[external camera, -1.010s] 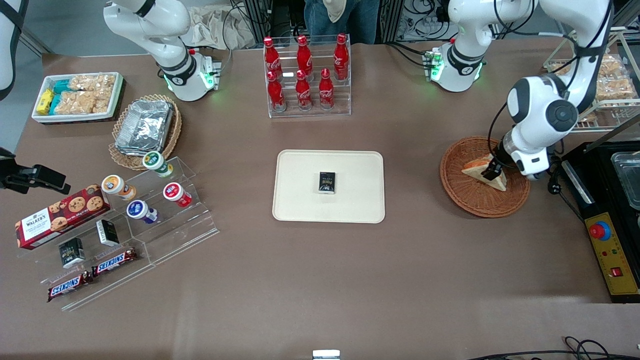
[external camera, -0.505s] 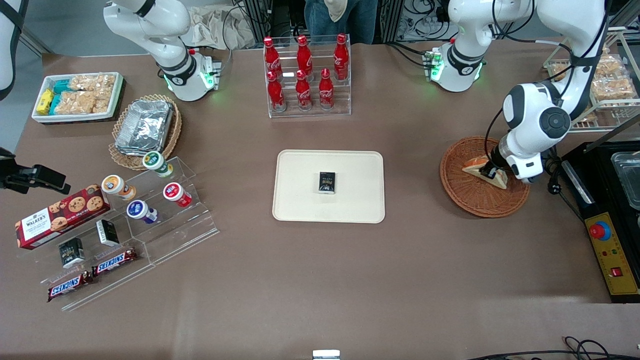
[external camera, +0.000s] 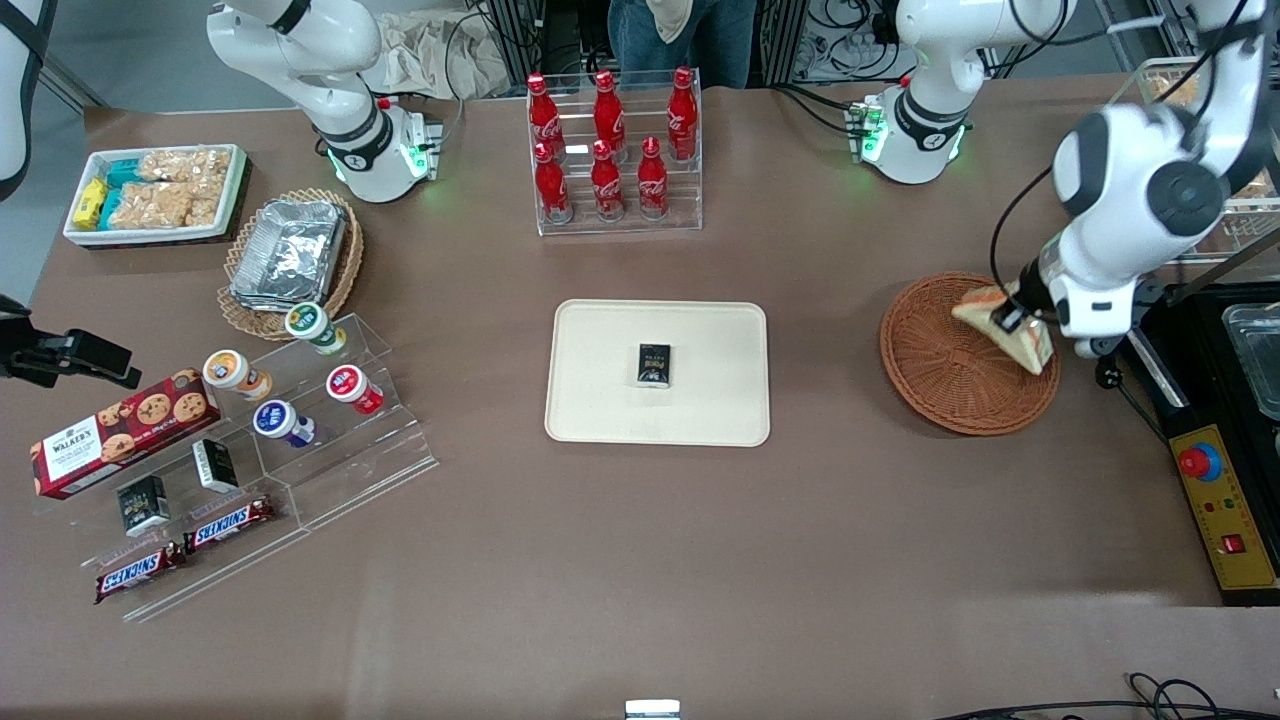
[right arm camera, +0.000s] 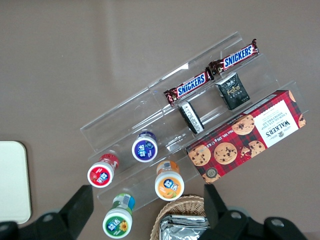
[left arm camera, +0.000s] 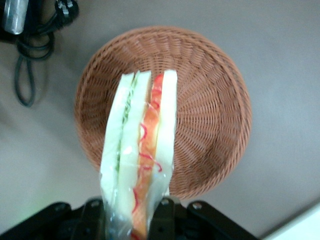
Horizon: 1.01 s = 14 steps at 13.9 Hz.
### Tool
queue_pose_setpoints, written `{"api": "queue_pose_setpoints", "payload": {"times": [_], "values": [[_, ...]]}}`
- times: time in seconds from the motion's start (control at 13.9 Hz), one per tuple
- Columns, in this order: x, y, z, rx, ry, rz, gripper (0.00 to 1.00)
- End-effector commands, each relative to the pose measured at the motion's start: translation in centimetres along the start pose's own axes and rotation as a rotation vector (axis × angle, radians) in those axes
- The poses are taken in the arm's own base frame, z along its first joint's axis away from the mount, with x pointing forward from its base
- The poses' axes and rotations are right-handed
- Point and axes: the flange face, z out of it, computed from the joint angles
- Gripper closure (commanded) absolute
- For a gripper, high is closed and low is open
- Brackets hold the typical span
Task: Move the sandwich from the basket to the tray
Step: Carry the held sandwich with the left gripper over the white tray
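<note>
My left gripper (external camera: 1012, 320) is shut on the sandwich (external camera: 1010, 328), a wrapped triangular wedge with pale bread and orange-red and green layers (left arm camera: 142, 145), and holds it lifted above the round reddish-brown wicker basket (external camera: 945, 385). The basket (left arm camera: 210, 115) lies empty under the sandwich in the left wrist view, where my gripper (left arm camera: 131, 220) pinches the wedge's base. The cream tray (external camera: 600, 400) lies at the table's middle, toward the parked arm from the basket, with a small black box (external camera: 654, 364) on it.
A rack of red cola bottles (external camera: 612, 150) stands farther from the front camera than the tray. A black control box with a red button (external camera: 1215, 480) lies beside the basket. A clear stepped stand with cups, Snickers bars and a cookie box (external camera: 230, 440) is at the parked arm's end.
My gripper has risen from the basket with the sandwich in it, away from the front camera and toward the working arm's end. The basket stays in place.
</note>
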Motion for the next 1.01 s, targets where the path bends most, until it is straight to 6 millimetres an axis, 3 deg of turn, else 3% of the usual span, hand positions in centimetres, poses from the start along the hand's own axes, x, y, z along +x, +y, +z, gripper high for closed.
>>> {"api": "queue_pose_setpoints", "payload": {"times": [0.0, 0.07, 0.22, 0.43, 0.51, 0.72, 0.94], "values": [[-0.1, 1.0, -7.5, 0.019, -0.048, 0.303, 1.00], [-0.3, 0.7, -9.6, -0.026, -0.060, 0.415, 1.00], [-1.3, 1.4, -10.9, -0.078, -0.057, 0.482, 1.00], [-5.4, 5.6, -11.7, -0.161, -0.069, 0.658, 1.00], [-7.8, 8.0, -11.6, -0.165, -0.063, 0.699, 1.00], [-14.3, 14.0, -10.2, -0.142, -0.018, 0.690, 1.00], [-17.1, 18.1, -5.8, -0.161, -0.006, 0.716, 1.00]]}}
